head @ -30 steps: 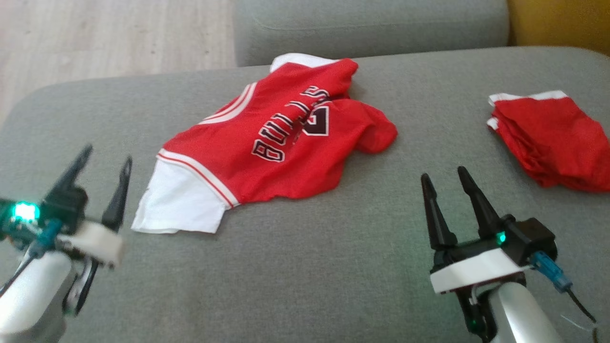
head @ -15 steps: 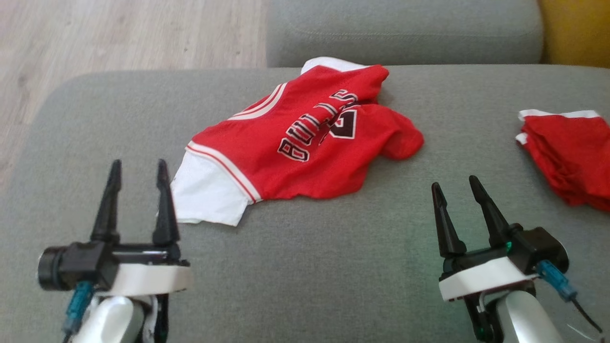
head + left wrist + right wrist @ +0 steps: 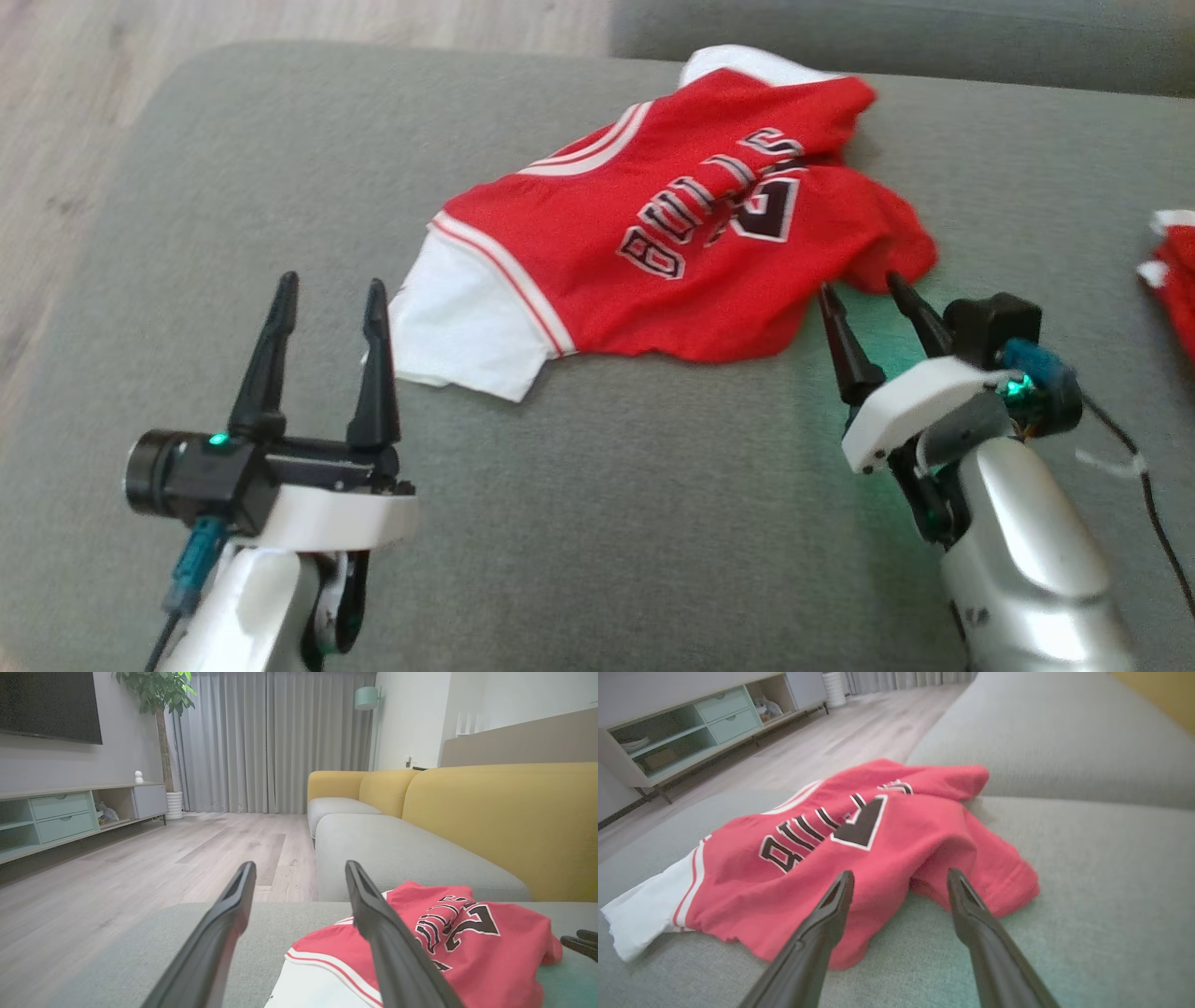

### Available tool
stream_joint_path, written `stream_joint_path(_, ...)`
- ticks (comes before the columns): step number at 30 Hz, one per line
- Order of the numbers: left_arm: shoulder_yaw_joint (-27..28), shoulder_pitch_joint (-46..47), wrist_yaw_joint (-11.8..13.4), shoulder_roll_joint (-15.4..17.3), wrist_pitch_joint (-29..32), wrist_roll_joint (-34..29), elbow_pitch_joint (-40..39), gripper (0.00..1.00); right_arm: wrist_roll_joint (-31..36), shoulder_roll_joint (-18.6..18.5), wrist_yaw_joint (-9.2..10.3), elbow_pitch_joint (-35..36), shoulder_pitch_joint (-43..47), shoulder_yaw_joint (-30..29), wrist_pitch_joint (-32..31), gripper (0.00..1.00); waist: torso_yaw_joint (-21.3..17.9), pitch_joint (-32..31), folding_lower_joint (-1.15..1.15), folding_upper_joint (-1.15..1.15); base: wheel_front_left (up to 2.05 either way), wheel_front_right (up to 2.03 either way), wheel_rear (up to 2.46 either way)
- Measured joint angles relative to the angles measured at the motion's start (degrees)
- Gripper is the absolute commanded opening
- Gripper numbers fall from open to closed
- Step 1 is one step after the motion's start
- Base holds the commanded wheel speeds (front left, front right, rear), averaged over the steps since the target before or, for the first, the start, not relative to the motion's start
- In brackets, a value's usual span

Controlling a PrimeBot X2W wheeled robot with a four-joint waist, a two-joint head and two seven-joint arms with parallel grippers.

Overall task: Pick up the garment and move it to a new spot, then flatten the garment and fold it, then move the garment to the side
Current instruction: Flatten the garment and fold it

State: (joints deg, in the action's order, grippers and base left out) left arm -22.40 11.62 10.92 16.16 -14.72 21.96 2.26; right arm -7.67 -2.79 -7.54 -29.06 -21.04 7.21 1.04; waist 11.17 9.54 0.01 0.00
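My left gripper [image 3: 332, 280] at 7 o'clock: jaws wide, empty, tips just beside the white sleeve [image 3: 457, 327]. My right gripper [image 3: 859, 284] at 4 o'clock: jaws wide, empty, tips at the red hem, contact unclear. Garment [image 3: 691, 233] lies crumpled on the grey cushion [image 3: 607, 485], 12 to 1 o'clock. Second red cloth [image 3: 1178, 280] at 3.

Crumpled red-and-white fabric jersey [image 3: 672, 233] lies on the grey upholstered sofa cushion [image 3: 607, 523], toward its far side. Left gripper [image 3: 331, 280] stands at the near left, just beside the jersey's sleeve; right gripper [image 3: 859, 284] at the near right, tips at the hem. Second red-and-white cloth [image 3: 1174, 280] lies further right, well apart. Pale wooden floor [image 3: 56, 140] lies left of the cushion.
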Motion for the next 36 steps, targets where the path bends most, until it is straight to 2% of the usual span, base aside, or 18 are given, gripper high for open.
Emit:
stream_joint_path(1,0.13,0.08,-0.43,-0.56,0.01,-0.43,0.43,1.00,-2.10,0.01,0.00,-2.45,-1.18,-0.42,-1.42,1.00,0.59,0.32,0.00,0.00,0.00,0.00,0.00)
stream_joint_path(5,0.81,0.58,-2.19,-2.40,0.01,-1.58,1.79,1.00,-3.25,-0.25,0.00,-10.92,-5.28,-0.90,-4.38,1.00,2.83,1.46,0.00,0.00,0.00,0.00,0.00)
stream_joint_path(12,3.27,1.08,-4.44,-4.70,0.01,-3.80,3.22,1.00,-5.61,-0.30,0.00,-20.93,-12.01,0.37,-2.98,1.00,5.37,2.56,0.00,0.00,0.00,0.00,0.00)
stream_joint_path(13,3.67,1.07,-4.45,-4.93,0.00,-4.07,3.24,1.00,-6.08,-0.30,0.00,-21.96,-12.57,0.51,-2.20,0.37,5.38,2.61,-0.01,0.00,0.00,0.00,0.00)
stream_joint_path(14,4.11,1.04,-4.64,-5.15,0.01,-4.41,3.32,1.00,-6.17,-0.31,0.00,-22.83,-12.93,0.59,-0.93,0.00,5.25,2.61,0.00,0.00,0.00,0.00,0.00)
stream_joint_path(21,6.31,0.46,-6.30,-5.59,0.01,-6.22,4.02,1.00,-6.35,-0.41,0.00,-26.71,-13.55,1.89,8.34,0.00,2.00,1.45,-0.01,0.00,0.00,0.00,0.00)
stream_joint_path(25,7.50,-1.25,-6.70,-5.76,0.01,-6.95,4.01,1.00,-4.04,-0.41,0.00,-26.70,-12.60,0.46,10.85,0.00,-0.97,-0.29,-0.01,0.00,0.00,0.00,0.00)
stream_joint_path(31,7.82,-2.76,-7.42,-7.09,0.01,-7.78,3.92,1.00,3.45,-0.38,0.00,-22.98,-7.82,-6.65,10.28,0.00,-4.62,-3.20,-0.01,0.00,0.00,0.00,0.00)
stream_joint_path(36,8.22,-3.67,-7.97,-8.55,0.00,-8.54,2.47,1.00,10.29,-0.31,0.00,-13.38,-2.70,-13.29,4.14,0.00,-6.89,-5.93,-0.02,0.00,0.00,0.00,0.00)
